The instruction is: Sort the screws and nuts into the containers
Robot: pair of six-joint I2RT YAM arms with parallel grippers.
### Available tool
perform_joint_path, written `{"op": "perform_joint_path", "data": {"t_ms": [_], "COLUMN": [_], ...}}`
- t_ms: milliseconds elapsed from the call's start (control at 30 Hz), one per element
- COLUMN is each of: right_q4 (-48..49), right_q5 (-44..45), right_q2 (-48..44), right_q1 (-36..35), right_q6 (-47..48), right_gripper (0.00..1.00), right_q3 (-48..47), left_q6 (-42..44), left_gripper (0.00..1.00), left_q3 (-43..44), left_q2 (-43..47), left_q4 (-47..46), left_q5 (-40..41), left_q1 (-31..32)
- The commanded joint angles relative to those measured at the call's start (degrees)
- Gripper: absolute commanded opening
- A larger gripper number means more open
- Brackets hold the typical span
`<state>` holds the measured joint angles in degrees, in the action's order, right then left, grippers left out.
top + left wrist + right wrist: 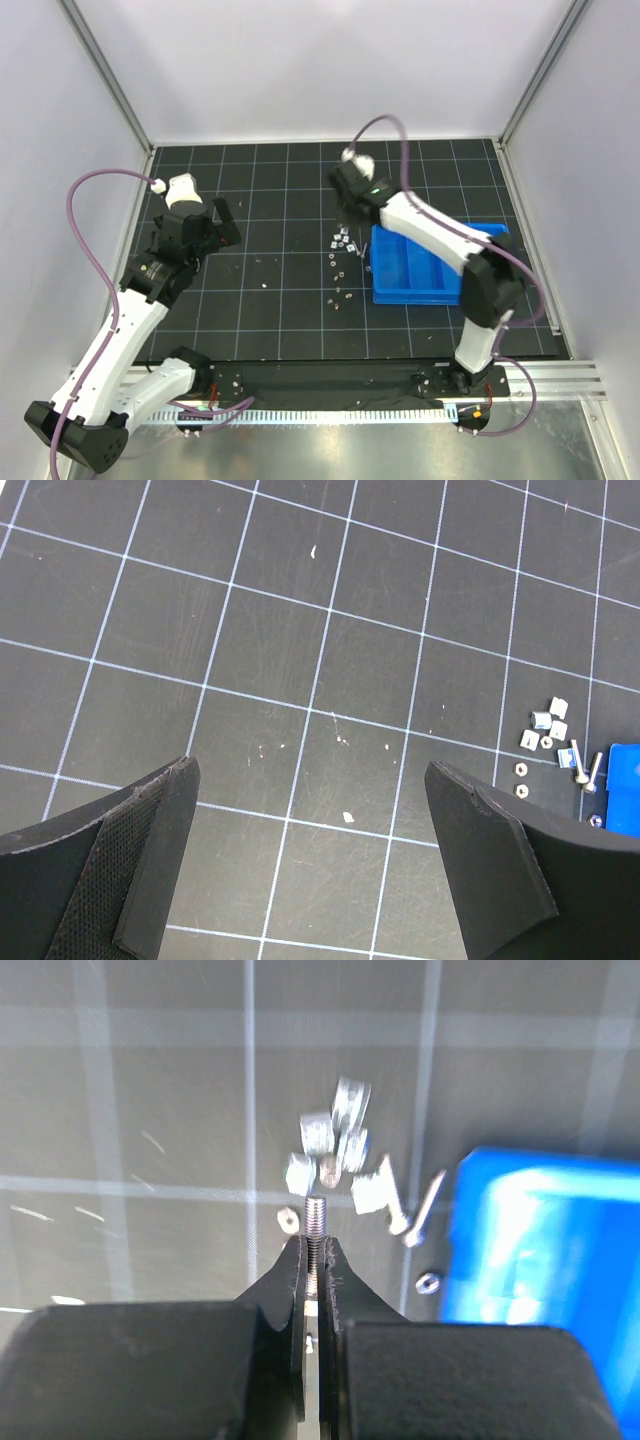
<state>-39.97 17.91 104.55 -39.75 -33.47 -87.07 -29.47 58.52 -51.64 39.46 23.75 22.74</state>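
The right end effector is clamped on a screw at lower centre of the right wrist view, threaded tip protruding beside the blue tray; judged light, rigid, slippery, best pinched mid-shank; the left end effector stands apart.

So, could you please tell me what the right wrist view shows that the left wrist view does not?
Only the right wrist: the right pincer shut on a screw, its threaded end poking out. Only the left wrist: the left pincer open above the gridded mat. Both: the loose nuts and screws beside the blue tray.
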Motion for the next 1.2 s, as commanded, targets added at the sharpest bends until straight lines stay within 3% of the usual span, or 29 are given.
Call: {"op": "perform_joint_path", "data": {"t_ms": [0, 200, 333, 467, 667, 733, 767, 800, 867, 900, 1000, 1167], "right_q4": [-2.74, -4.95, -2.32, 1.63, 5.07, 5.33, 5.60, 5.69, 4.29, 3.85, 1.92, 2.87], "right_q5": [4.75, 10.91, 8.47, 7.92, 11.88, 10.49, 9.17, 5.94, 2.06, 0.04, 1.24, 0.10], "right_q2": [-13.73, -26.05, -31.60, -32.75, -28.45, -27.21, -27.30, -28.08, -29.92, -30.98, -35.29, -35.31], "right_q1": [7.54, 26.53, 43.56, 49.50, 49.50, 49.50, 49.59, 49.50, 49.33, 47.50, 40.82, 19.48], "right_q6": [2.54, 1.04, 2.36, 3.94, 6.75, 7.63, 7.98, 8.59, 9.56, 10.09, 11.76, 8.35], "right_gripper": [0.01, 0.01, 0.01, 0.01, 0.01, 0.14, 0.24, 0.40, 0.55, 0.63, 0.73, 0.74], "right_q3": [-2.60, 15.12, 25.00, 29.05, 30.38, 29.94, 29.68, 29.07, 27.57, 25.83, 21.44, 16.94], "left_q6": [0.73, 0.73, 0.65, 0.65, 0.73, 0.73, 0.73, 0.73, 0.73, 0.82, 0.82, 0.82], "left_gripper": [1.00, 1.00, 1.00, 1.00, 1.00, 1.00, 1.00, 1.00, 1.00, 1.00, 1.00, 1.00], "left_q3": [-0.34, -0.34, -0.34, -0.43, -0.43, -0.43, -0.43, -0.43, -0.43, -0.34, -0.34, -0.34], "left_q2": [0.31, 0.31, -0.13, -0.40, -0.40, -0.31, -0.39, -0.31, -0.31, -0.31, 0.04, 0.40], "left_q4": [-2.20, -2.28, -2.37, -2.55, -2.55, -2.46, -2.46, -2.63, -2.46, -2.46, -2.55, -2.37], "left_q5": [-0.54, -0.72, -1.33, -1.69, -1.51, -1.34, -1.25, -1.25, -1.33, -1.34, -1.34, -1.51], "left_q1": [-0.42, -0.33, -0.33, -0.33, -0.42, -0.42, -0.50, -0.42, -0.50, -0.59, -0.77, -0.77]}}
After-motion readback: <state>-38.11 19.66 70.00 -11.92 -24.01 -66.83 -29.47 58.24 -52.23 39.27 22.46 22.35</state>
